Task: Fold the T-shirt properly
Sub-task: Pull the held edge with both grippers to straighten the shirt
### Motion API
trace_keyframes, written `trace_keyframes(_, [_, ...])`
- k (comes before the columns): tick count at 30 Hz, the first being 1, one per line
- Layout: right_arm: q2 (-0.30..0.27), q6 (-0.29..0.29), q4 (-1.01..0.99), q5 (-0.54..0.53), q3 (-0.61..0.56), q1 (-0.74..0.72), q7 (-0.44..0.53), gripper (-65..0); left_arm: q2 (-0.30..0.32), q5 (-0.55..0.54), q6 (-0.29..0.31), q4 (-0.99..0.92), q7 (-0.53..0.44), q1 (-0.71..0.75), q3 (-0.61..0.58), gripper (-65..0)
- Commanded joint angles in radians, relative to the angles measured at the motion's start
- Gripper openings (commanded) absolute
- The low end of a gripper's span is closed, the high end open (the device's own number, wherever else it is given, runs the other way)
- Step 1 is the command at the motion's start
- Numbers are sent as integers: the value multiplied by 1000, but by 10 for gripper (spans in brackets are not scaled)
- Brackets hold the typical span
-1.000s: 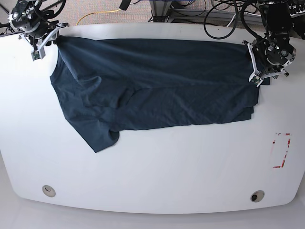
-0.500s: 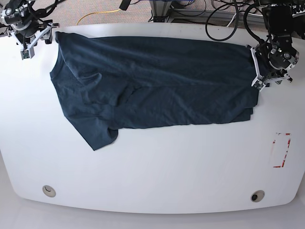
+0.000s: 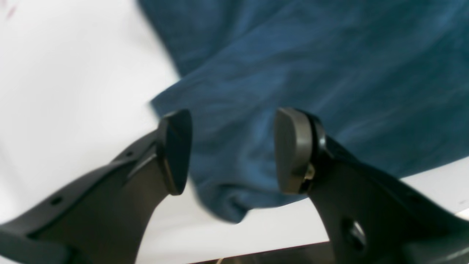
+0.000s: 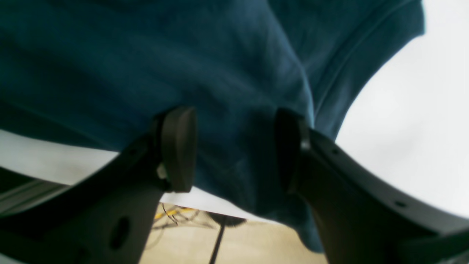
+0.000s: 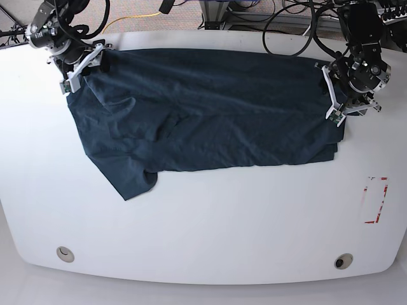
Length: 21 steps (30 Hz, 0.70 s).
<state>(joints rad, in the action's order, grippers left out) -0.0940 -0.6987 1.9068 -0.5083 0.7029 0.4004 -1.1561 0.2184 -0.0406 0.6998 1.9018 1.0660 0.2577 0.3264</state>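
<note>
Both grippers have slid inward over the far edge of the T-shirt (image 5: 210, 114), the one at upper left furthest.

White table (image 5: 210, 222) fills the base view; the shirt lies across its upper half, doubled lengthwise, one sleeve trailing toward lower left, probably spread so its far corners can be gathered for another fold. At upper right the left gripper (image 5: 336, 95) hangs above the hem corner, jaws spread, cloth below them but not pinched, as its wrist view shows (image 3: 227, 150). At upper left the right gripper (image 5: 81, 68) sits over the shoulder edge, likewise spread and holding nothing (image 4: 234, 146), likely poised to grip.
</note>
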Motion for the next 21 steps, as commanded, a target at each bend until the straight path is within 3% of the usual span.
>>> trace_keyframes(1, [-13, 1, -46, 55, -24, -22, 14, -341, 0, 3, -2, -15, -8, -1, 7, -319])
trace_keyframes(6, [-22, 1, -132, 109, -44, -37, 15, -449, 3, 3, -2, -75, -8, 15, 18, -319])
trace_keyframes(12, [-66, 1, -166, 109, -45, -33, 15, -414, 3, -3, -2, -83, -10, 64, 112, -319])
trace_keyframes(21, [-89, 1, -97, 104, -45, -37, 9, -411, 3, -3, -2, -72, -10, 94, 116, -319])
